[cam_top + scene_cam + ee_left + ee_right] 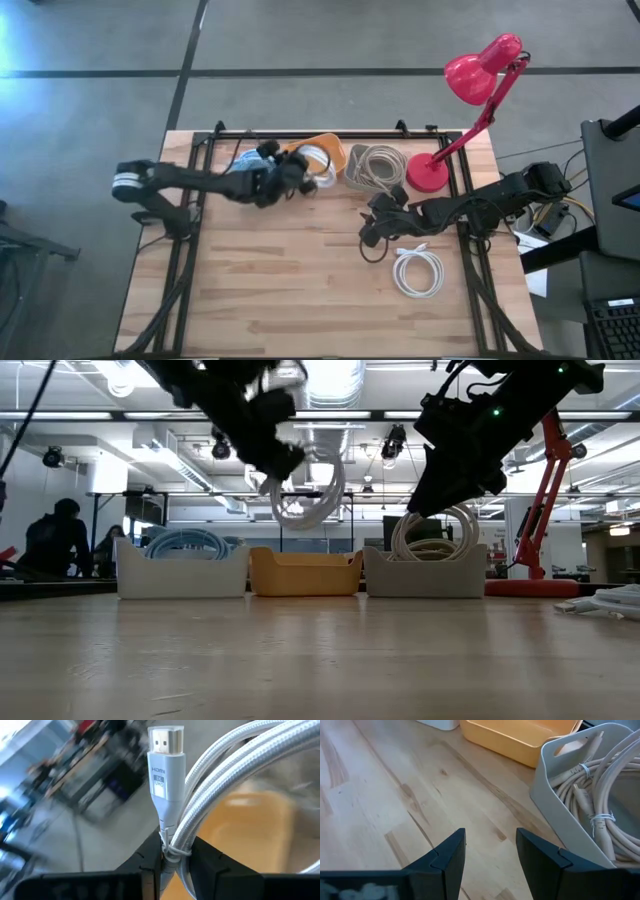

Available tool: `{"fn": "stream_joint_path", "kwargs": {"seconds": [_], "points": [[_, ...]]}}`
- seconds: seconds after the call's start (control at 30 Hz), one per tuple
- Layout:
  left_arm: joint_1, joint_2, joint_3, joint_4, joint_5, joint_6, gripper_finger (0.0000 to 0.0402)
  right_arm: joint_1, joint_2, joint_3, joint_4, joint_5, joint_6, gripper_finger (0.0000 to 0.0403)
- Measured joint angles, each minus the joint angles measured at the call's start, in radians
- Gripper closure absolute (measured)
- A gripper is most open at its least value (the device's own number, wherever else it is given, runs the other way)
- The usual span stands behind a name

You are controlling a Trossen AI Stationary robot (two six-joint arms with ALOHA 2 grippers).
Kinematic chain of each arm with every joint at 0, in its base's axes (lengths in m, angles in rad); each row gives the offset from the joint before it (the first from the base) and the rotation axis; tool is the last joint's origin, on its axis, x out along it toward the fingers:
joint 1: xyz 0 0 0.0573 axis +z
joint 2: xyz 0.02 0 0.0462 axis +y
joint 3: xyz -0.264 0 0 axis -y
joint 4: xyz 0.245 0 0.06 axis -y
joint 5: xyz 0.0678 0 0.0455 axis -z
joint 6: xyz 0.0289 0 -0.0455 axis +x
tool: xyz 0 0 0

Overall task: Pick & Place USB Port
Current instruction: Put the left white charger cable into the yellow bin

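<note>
Wooden worktop carrying three bins upper centre; left gripper gripping white HDMI cable over yellow bin; right gripper hovering, fingers apart.

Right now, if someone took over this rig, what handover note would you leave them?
Left gripper: shut on a coiled white HDMI cable, held in the air above the orange bin.
Right gripper: open, empty, hovering over bare table beside the grey bin of beige cables.
Another white coiled cable lies on the table near the right arm.
Done: HDMI cable lifted. Left: drop it into a bin, then fetch the cable on the table.
</note>
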State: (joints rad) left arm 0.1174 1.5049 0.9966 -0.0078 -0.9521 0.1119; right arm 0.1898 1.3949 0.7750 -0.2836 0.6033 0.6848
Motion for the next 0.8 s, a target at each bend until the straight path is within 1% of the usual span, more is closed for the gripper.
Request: {"fn": "stream_joint_path", "kwargs": {"seconds": [0.07, 0.17, 0.27, 0.33, 0.5, 0.67, 0.8], "points": [[0.062, 0.037, 0.003, 0.000, 0.006, -0.032, 0.0332, 0.000, 0.000, 0.000, 0.001, 0.000, 0.015, 0.0234], [0.138, 0.091, 0.005, 0.000, 0.048, -0.068, 0.0331, 0.000, 0.000, 0.000, 0.003, 0.000, 0.019, 0.0234], [0.191, 0.147, 0.005, 0.000, 0.113, -0.076, 0.0330, 0.000, 0.000, 0.000, 0.005, 0.000, 0.020, 0.0234], [0.214, 0.181, 0.005, -0.002, 0.131, -0.082, 0.0330, 0.000, 0.000, 0.000, 0.005, 0.000, 0.022, 0.0234], [0.248, 0.233, 0.016, 0.000, 0.132, -0.089, 0.0329, 0.000, 0.000, 0.000, 0.005, -0.001, 0.055, 0.0234], [0.255, 0.252, 0.034, -0.003, 0.177, -0.082, 0.0319, 0.000, 0.018, 0.000, 0.005, -0.001, 0.064, 0.0234], [0.255, 0.257, 0.048, -0.010, 0.183, -0.080, 0.0308, 0.000, 0.040, 0.000, 0.005, -0.001, 0.067, 0.0234]]}}
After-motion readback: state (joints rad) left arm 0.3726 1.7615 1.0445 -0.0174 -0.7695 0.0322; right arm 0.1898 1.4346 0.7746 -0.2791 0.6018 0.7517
